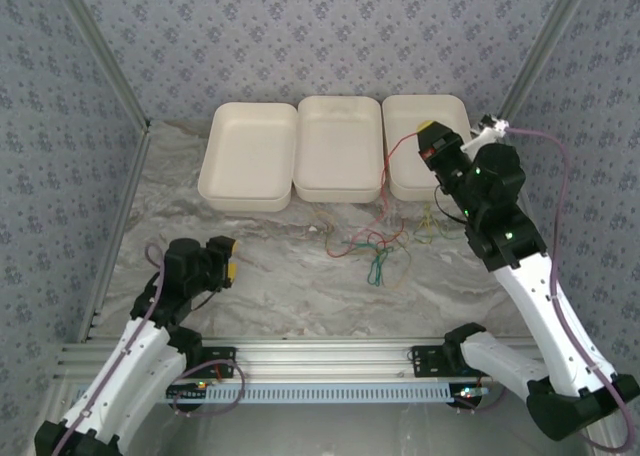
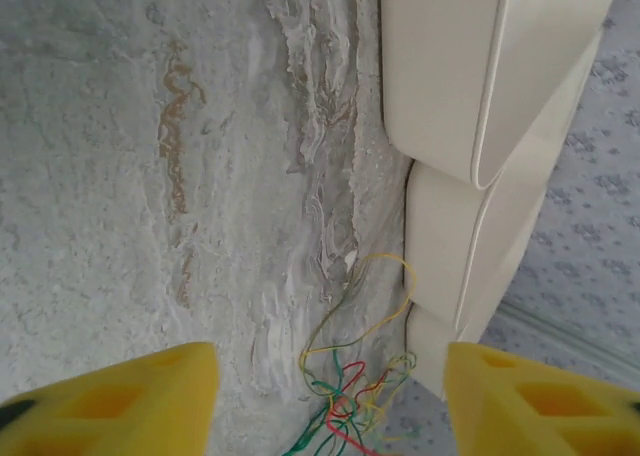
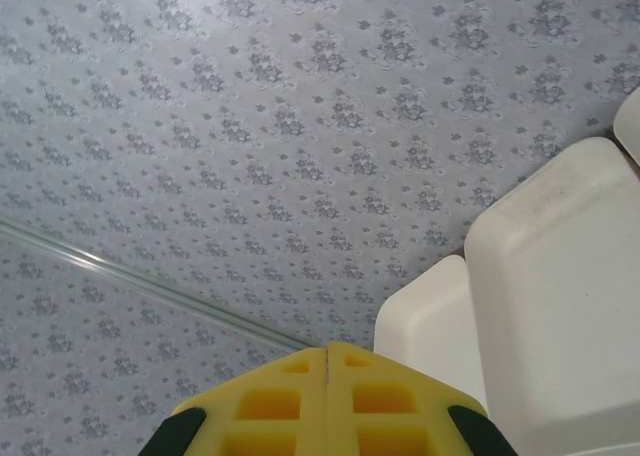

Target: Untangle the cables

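The left arm is folded low near its base, left claw point(image 1: 231, 263) wide open and empty over the worktop point(image 1: 270, 296). The right arm reaches over the right tray point(image 1: 425, 181), right claw point(image 1: 428, 136) pinched shut on a red cable point(image 1: 386, 166). The top view shows it rising from the cables point(image 1: 378, 248). The left wrist view shows them near the trays.

Tangled cables point(image 1: 375, 248), three white trays point(image 1: 340, 148), right hand point(image 1: 428, 134) holding one

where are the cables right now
In the top view the cables lie on the table, right of centre, just in front of the middle tray and right tray.
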